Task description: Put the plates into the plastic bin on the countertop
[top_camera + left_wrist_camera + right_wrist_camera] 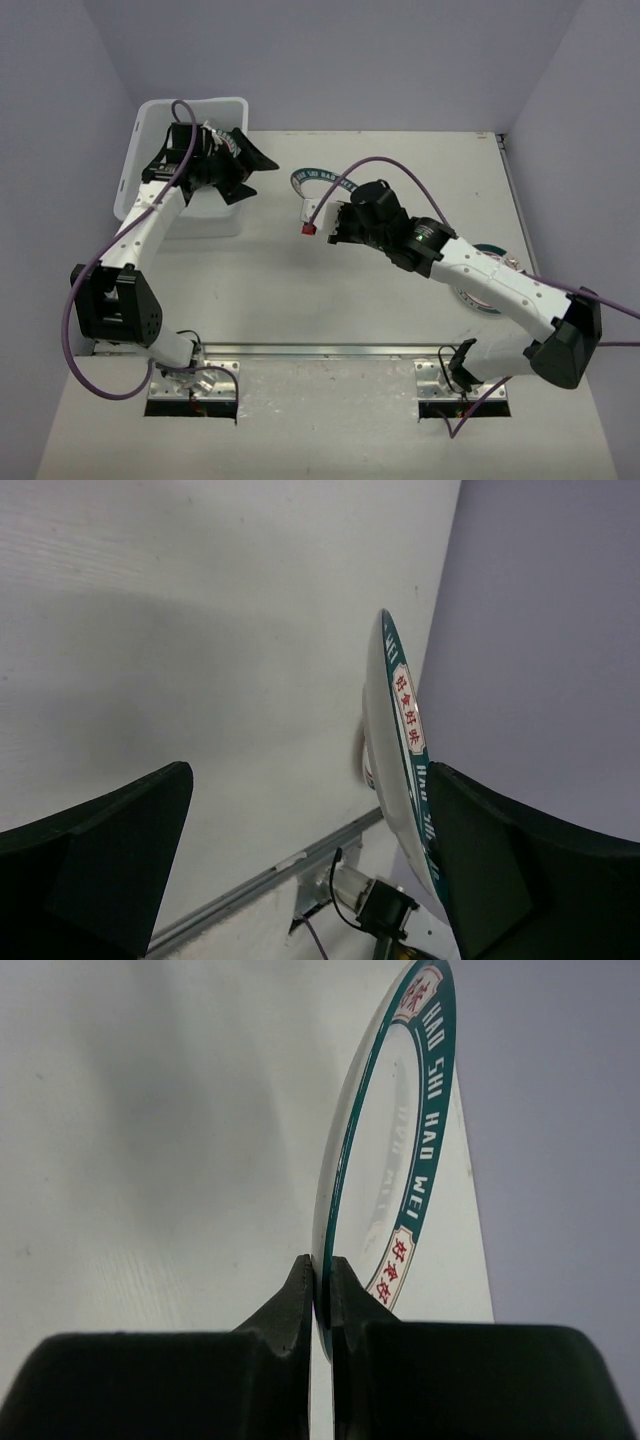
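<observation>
Lavender walls close in the pale countertop on three sides, and a metal strip runs along its near edge between the two arm bases. From my seat, the plastic bin sits in the far left corner, hard against the left wall.

My right gripper is out over the middle of the countertop with its jaws pinched tight on the edge of a round white plate. The teal rim with its white lettering and red characters runs up and away from the fingers. That plate is held on edge, lifted off the surface and well to the right of the bin. A second plate with the same teal rim lies flat on the countertop beneath the right forearm, partly covered by it.

My left gripper hangs over the bin's right side with its jaws spread as wide as they go, and nothing is between them. Through the left wrist camera I see a teal-rimmed plate edge-on just beside one finger. I cannot tell from that view whether they touch. From overhead there is a gap between the left fingertips and the held plate.
</observation>
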Robot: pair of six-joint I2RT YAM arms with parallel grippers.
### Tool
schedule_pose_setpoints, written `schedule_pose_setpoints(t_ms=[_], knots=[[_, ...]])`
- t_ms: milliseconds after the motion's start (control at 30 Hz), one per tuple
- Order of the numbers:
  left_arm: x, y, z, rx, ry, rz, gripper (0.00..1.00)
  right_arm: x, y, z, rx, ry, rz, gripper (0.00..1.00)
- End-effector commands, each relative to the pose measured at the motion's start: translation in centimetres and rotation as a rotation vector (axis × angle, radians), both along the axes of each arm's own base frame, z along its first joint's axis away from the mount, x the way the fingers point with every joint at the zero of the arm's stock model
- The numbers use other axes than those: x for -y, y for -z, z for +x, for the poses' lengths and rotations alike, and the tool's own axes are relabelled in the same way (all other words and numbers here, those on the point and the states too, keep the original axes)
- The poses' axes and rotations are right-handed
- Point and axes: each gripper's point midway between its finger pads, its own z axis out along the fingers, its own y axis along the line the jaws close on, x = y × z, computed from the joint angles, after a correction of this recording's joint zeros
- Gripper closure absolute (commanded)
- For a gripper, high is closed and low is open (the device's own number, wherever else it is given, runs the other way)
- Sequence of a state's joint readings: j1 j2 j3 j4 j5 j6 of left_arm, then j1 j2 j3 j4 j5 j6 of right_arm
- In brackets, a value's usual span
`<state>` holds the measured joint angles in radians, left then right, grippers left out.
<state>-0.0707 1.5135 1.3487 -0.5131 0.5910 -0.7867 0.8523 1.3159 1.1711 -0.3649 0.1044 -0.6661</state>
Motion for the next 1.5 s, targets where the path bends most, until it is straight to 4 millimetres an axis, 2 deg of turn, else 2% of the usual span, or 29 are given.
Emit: schedule_pose_setpoints(t_ms=[0, 100, 133, 167, 267, 300, 433, 467, 500, 567, 633, 700, 767, 833, 867, 933, 967, 1033, 1067, 1167, 1200, 1233, 1333, 1367, 1400, 1467], knots=[[2.8, -3.9, -0.9, 0.079, 0.105, -0.116, 0.00, -2.9, -2.7, -0.6, 0.075, -0.177, 0.000, 1.00], [3.0, -3.5, -1.6, 0.065, 0.113, -0.114, 0.03, -4.0, -3.8, -0.7, 0.131, -0.207, 0.016, 1.00], [3.0, -3.2, -1.8, 0.055, 0.117, -0.115, 0.08, -4.4, -4.2, -0.8, 0.147, -0.216, 0.028, 1.00], [3.1, -2.9, -2.0, 0.047, 0.121, -0.117, 0.19, -4.7, -4.5, -0.8, 0.158, -0.225, 0.038, 1.00], [3.2, -2.5, -2.4, 0.041, 0.129, -0.124, 0.86, -5.3, -5.2, -0.6, 0.184, -0.233, 0.060, 1.00], [3.2, -2.8, -2.4, 0.049, 0.131, -0.126, 1.00, -5.6, -5.3, -0.5, 0.191, -0.234, 0.058, 1.00], [3.0, -4.3, -2.2, 0.094, 0.127, -0.111, 1.00, -5.9, -4.5, 0.2, 0.198, -0.218, 0.041, 1.00], [2.9, -4.7, -1.9, 0.108, 0.122, -0.101, 1.00, -6.0, -4.5, 0.4, 0.204, -0.209, 0.050, 0.92], [2.7, -4.9, -1.7, 0.120, 0.117, -0.091, 1.00, -6.1, -4.6, 0.5, 0.213, -0.202, 0.067, 0.79], [2.0, -5.8, -0.8, 0.158, 0.087, -0.067, 1.00, -5.7, -4.7, 1.1, 0.238, -0.146, 0.117, 0.20], [-0.4, -6.6, 0.7, 0.190, -0.013, -0.003, 1.00, -4.8, -3.8, 1.6, 0.221, -0.060, 0.153, 0.02], [-5.8, -6.6, 3.1, 0.193, -0.221, 0.104, 1.00, -3.9, -2.4, 2.8, 0.127, 0.094, 0.237, 0.01], [-10.7, -6.8, 4.4, 0.192, -0.410, 0.188, 1.00, -2.9, -1.0, 4.0, 0.020, 0.240, 0.296, 0.01], [-15.1, -7.4, 5.4, 0.211, -0.586, 0.248, 1.00, -0.3, 1.7, 4.9, -0.144, 0.462, 0.310, 0.01], [-17.1, -7.5, 5.7, 0.215, -0.671, 0.273, 1.00, 0.1, 2.3, 5.0, -0.213, 0.550, 0.361, 0.01], [-19.7, -7.8, 6.3, 0.251, -0.780, 0.304, 1.00, 0.6, 2.4, 4.7, -0.311, 0.660, 0.474, 0.01], [-20.6, -8.2, 6.5, 0.269, -0.825, 0.317, 1.00, 0.8, 2.5, 4.7, -0.335, 0.702, 0.512, 0.01], [-22.8, -7.2, 7.2, 0.284, -0.912, 0.309, 1.00, 1.1, 1.4, 4.4, -0.395, 0.769, 0.611, 0.01], [-23.2, -7.3, 7.7, 0.313, -0.926, 0.292, 1.00, 1.4, 1.2, 4.3, -0.417, 0.799, 0.636, 0.01], [-25.3, -6.3, 9.9, 0.351, -0.975, 0.261, 1.00, 1.8, -1.8, 4.4, -0.503, 0.874, 0.809, 0.01], [-25.7, -5.4, 10.3, 0.335, -0.982, 0.267, 1.00, 2.3, -2.1, 4.4, -0.524, 0.877, 0.822, 0.01], [-26.1, -5.1, 10.9, 0.340, -0.991, 0.266, 1.00, 2.4, -2.7, 4.3, -0.602, 0.904, 0.914, 0.01], [-27.2, -4.3, 13.7, 0.381, -0.982, 0.259, 1.00, 1.8, -6.0, 3.8, -0.983, 0.793, 1.205, 0.01], [-27.2, -3.6, 14.4, 0.381, -0.968, 0.256, 1.00, 1.9, -5.7, 3.5, -1.006, 0.811, 1.219, 0.01], [-27.3, -3.6, 15.5, 0.387, -0.945, 0.251, 1.00, 1.7, -7.3, 3.4, -1.014, 0.744, 1.267, 0.01], [-27.8, -1.1, 17.4, 0.342, -0.910, 0.264, 1.00, 1.9, -8.7, 3.2, -0.996, 0.689, 1.293, 0.01]])
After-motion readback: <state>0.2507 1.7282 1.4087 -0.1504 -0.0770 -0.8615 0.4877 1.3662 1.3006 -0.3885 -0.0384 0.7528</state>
